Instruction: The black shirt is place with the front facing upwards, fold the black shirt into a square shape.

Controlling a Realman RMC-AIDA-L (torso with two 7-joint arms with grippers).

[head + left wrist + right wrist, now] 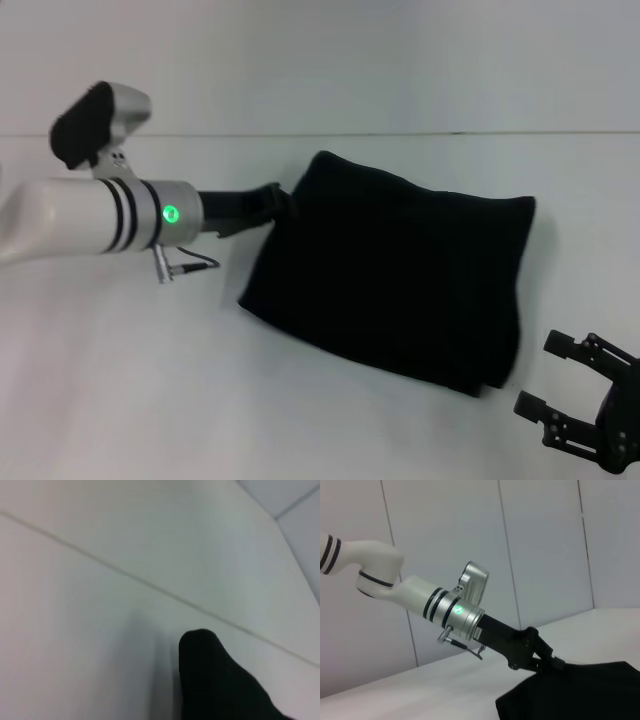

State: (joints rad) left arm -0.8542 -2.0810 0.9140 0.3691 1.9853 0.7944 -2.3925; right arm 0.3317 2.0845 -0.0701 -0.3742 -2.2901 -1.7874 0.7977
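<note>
On white table [120,380], black shirt [400,280] folded, long axis left-right, left gripper [283,203] at its left edge

My head camera looks down over the white table [120,400]. My left wrist camera sits close, skimming the black shirt [220,685]. My right wrist camera looks across from farther off, sharing shirt and my left gripper [555,664].

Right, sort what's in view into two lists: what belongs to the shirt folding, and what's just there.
Part of the job:
- black shirt, already folded into a rough rectangle on the table
- left gripper, at the shirt's left edge
- right gripper, open, off the shirt near its right corner

Just there:
- white table
- panelled wall behind
</note>
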